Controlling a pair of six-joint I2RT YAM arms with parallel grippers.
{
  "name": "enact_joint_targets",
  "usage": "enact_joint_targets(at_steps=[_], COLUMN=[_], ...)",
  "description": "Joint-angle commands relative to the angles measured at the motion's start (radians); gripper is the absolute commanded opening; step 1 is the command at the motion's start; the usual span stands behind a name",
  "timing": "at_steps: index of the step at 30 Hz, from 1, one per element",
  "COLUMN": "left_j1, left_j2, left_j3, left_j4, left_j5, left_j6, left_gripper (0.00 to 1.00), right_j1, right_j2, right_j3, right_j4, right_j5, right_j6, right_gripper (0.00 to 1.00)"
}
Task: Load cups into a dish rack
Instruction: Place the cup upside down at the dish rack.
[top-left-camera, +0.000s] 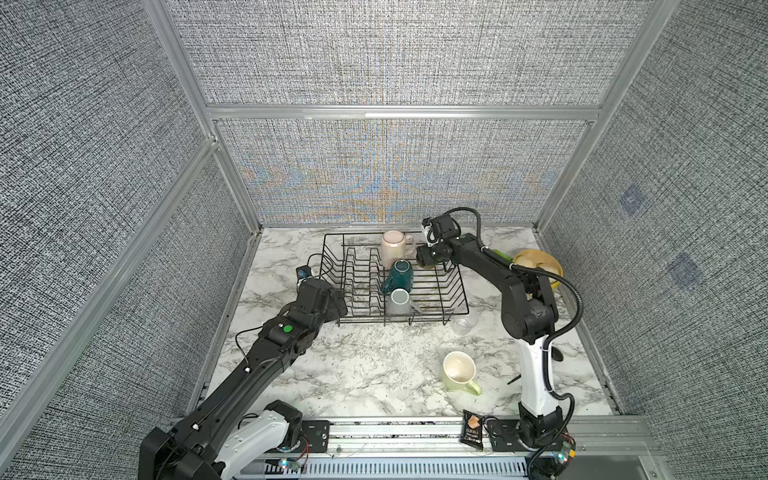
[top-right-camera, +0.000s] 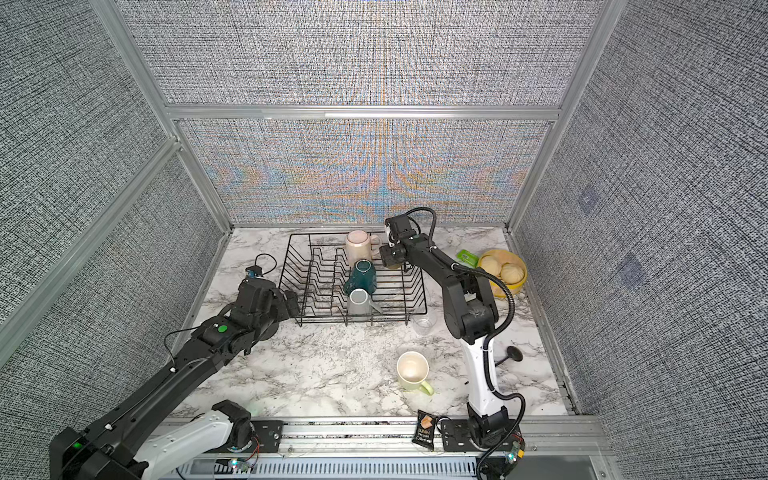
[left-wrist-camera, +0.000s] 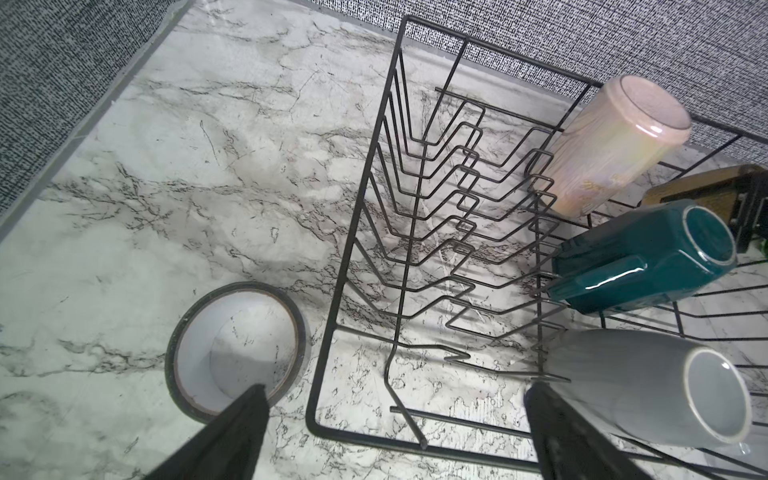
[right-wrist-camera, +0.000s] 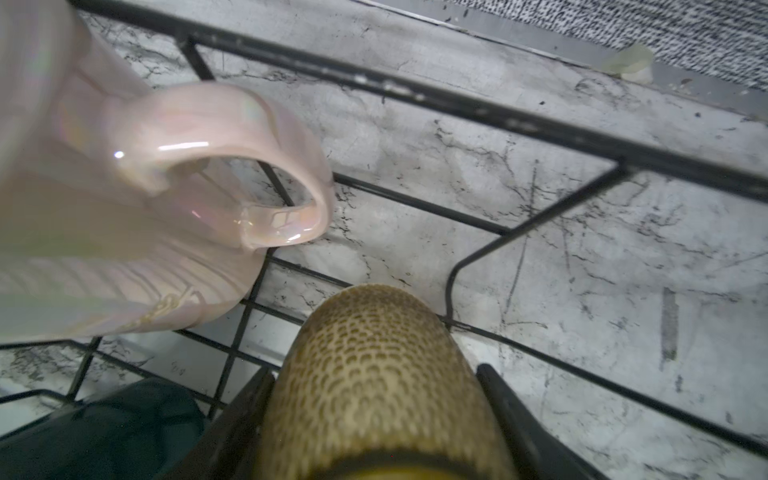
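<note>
Two fingers of my left gripper (left-wrist-camera: 397, 390) stand spread wide, grasping nothing; between them only the nearest corner of the dish rack (left-wrist-camera: 360, 199). Just off one fingertip: grey mug (left-wrist-camera: 623, 382), tilted inside the rack, base showing, not in my grip. Off the other fingertip, outside the rack on the marble table (left-wrist-camera: 124, 208): roll of tape (left-wrist-camera: 187, 365), lying flat.

Further out from this gripper, in line with the grey mug: dark teal mug (left-wrist-camera: 648, 257), tipped over with its base showing. Beyond it, tall pale pink mug (left-wrist-camera: 606, 141), base up, at the rack's far end.

Right gripper (right-wrist-camera: 376, 374) is clamped on the amber glass tumbler (right-wrist-camera: 374, 332), a finger on either side of its textured wall. Tumbler is over the rack's far corner, just beside the pink mug's handle; whether it touches the wire floor I cannot tell. Teal mug lies close by this gripper.

Well back from both grippers, outside the rack:
- small clear glass (top-left-camera: 463, 326), just beside a rack corner
- pale green mug (top-left-camera: 458, 371), upright on the table, mouth up

Behind my right arm: yellow bowl (top-right-camera: 519, 284) holding bread rolls (top-right-camera: 510, 272)
</note>
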Motion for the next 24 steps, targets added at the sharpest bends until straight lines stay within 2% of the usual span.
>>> enact_joint_targets(at_steps=[1,7,10,19,24], left_j1=[0.001,0.002,0.002,0.003,0.002], left_j2=[0.008,-0.014,-0.035,-0.095,-0.105], left_j3=[0.02,-0.01,-0.022,-0.083,-0.074], left_j4=[-0.006,0.025,0.018,0.092,0.067], left_j5=[-0.014,-0.013,-0.018,-0.022,-0.031], left_j6=[-0.027,-0.041,-0.055,-0.085,-0.098], left_gripper=[0.99,0.99,0.99,0.98,0.98], right_j1=[0.002,0.013,0.013,0.016,0.019], right_j2=[0.023,0.043,0.048,0.024,-0.013], right_j3=[0.035,0.051,0.054,0.061,0.068], right_j4=[-0.048,-0.078,-0.085,-0.128,-0.145], right_j5=[0.031,0.112,0.13,0.072,0.133], right_j6=[-0.02,-0.037,-0.046,-0.031,-0.026], right_gripper=[0.64,0.66,0.7,0.79,0.82])
